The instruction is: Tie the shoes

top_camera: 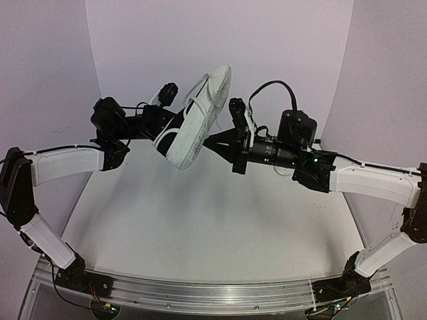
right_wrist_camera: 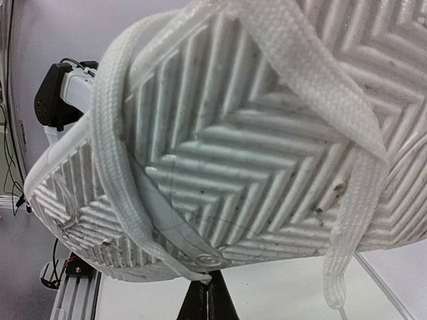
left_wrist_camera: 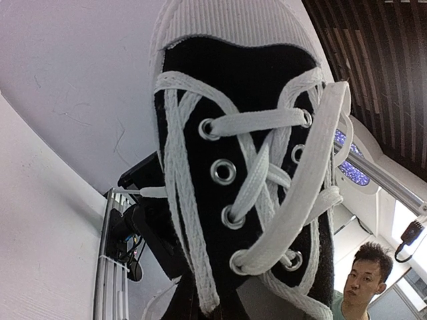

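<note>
One of the shoes [top_camera: 195, 120], black with a white ribbed sole, hangs in the air above the table, toe up and tilted right. My left gripper [top_camera: 162, 127] is shut on its heel end; in the left wrist view the black upper [left_wrist_camera: 247, 80] and loose white laces [left_wrist_camera: 179, 200] fill the frame above my dark gripper [left_wrist_camera: 207, 303]. My right gripper [top_camera: 212, 141] sits against the sole [right_wrist_camera: 253, 153]. Its tips [right_wrist_camera: 208, 288] are shut on the end of one lace [right_wrist_camera: 110, 153] that wraps over the sole. A second lace [right_wrist_camera: 352, 220] dangles on the right.
The white table [top_camera: 200, 220] lies below the lifted shoe, with pale walls [top_camera: 280, 40] on three sides and a metal rail [top_camera: 213, 293] at the near edge. A person [left_wrist_camera: 363, 283] shows at the lower right of the left wrist view.
</note>
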